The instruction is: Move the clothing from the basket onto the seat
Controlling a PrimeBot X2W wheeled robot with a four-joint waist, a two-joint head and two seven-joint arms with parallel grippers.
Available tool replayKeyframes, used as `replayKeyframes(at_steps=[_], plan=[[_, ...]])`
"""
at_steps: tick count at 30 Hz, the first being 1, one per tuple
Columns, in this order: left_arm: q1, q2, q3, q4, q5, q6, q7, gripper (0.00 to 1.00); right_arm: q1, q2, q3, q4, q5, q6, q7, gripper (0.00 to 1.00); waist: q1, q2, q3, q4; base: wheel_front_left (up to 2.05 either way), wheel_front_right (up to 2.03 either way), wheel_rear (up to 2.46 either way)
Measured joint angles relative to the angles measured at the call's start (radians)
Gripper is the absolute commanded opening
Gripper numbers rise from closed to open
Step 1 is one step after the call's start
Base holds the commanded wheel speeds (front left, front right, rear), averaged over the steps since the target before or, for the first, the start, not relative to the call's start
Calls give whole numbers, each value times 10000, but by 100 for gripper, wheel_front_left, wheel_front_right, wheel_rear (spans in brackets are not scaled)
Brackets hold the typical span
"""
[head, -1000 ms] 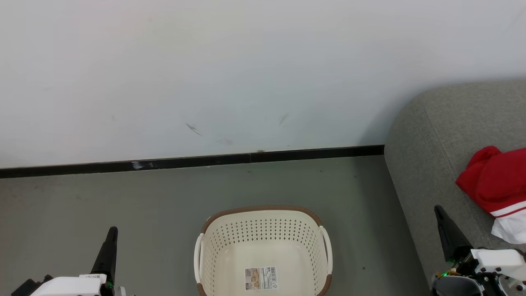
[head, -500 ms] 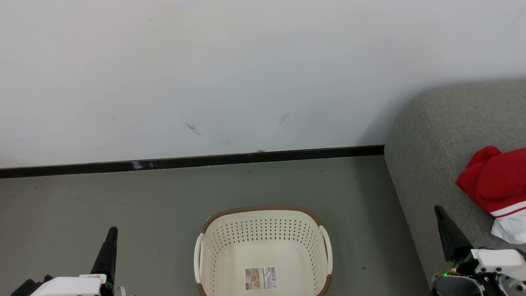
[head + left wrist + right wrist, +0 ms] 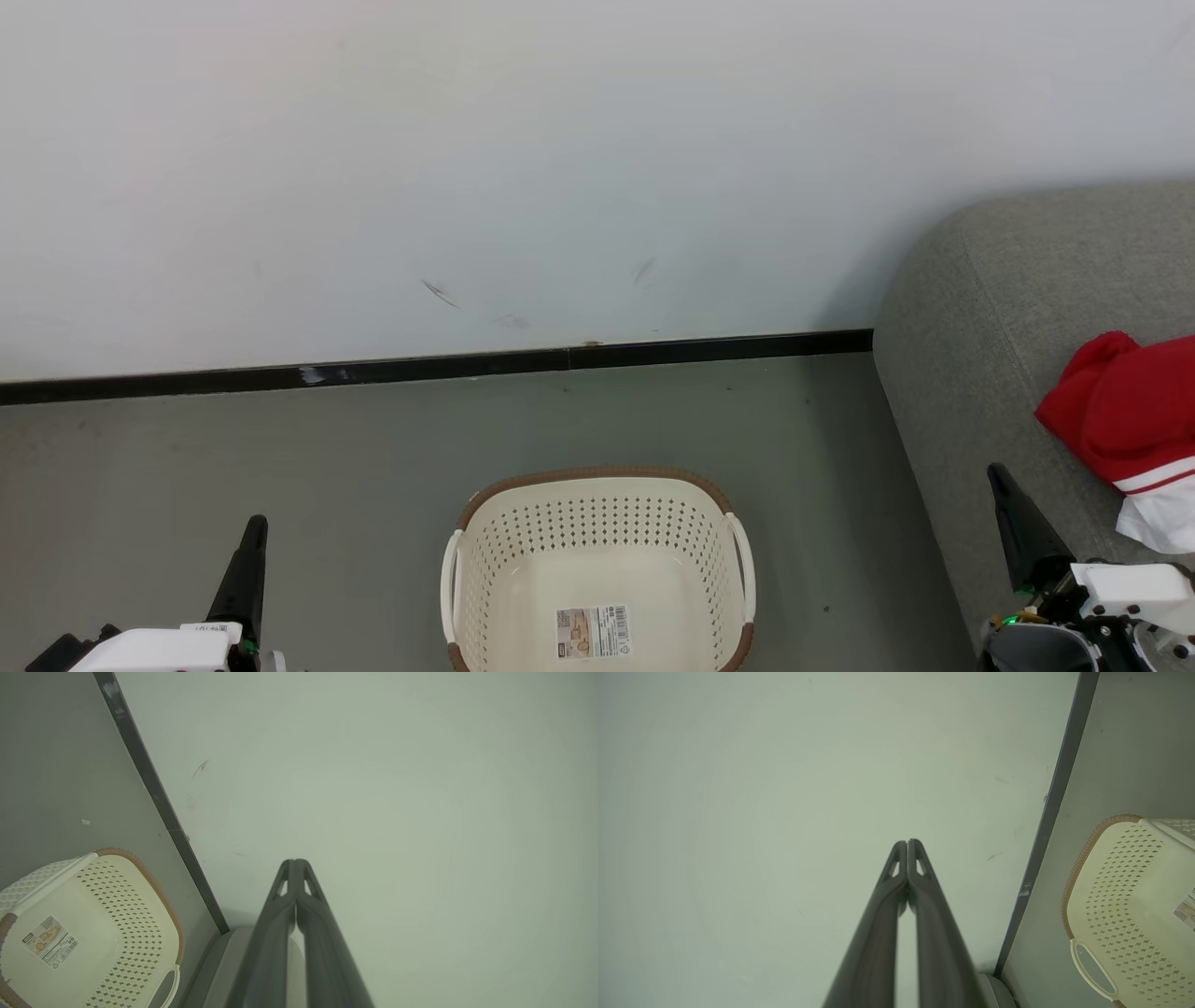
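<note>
The cream basket [image 3: 597, 495] stands on the floor at bottom centre, holding nothing but its barcode label [image 3: 593, 632]. Red clothing [image 3: 1120, 411] with white bands lies on the grey seat [image 3: 1008, 299] at the right edge. My left gripper [image 3: 254, 527] is low at the left of the basket, shut with nothing in it. My right gripper [image 3: 997, 474] is low at the right, over the seat's front, shut and apart from the clothing. The left wrist view shows the left gripper [image 3: 295, 862] with tips pressed together beside the basket [image 3: 140, 891]. The right wrist view shows the right gripper [image 3: 907, 843] likewise, near the basket [image 3: 1111, 858].
A white wall [image 3: 560, 168] with a black baseboard [image 3: 439, 366] runs behind the basket. Grey floor [image 3: 280, 448] spreads to the left and behind the basket. The seat's rounded arm stands close to the basket's right side.
</note>
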Motion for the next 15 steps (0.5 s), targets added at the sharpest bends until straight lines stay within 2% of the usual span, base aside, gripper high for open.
replayKeyframes(at_steps=[15], plan=[[-1, 0, 2, 10, 0, 0, 0, 0, 0, 23, -23, 4, -17, 0, 4, 0, 0, 0, 0, 0, 0, 0, 0]])
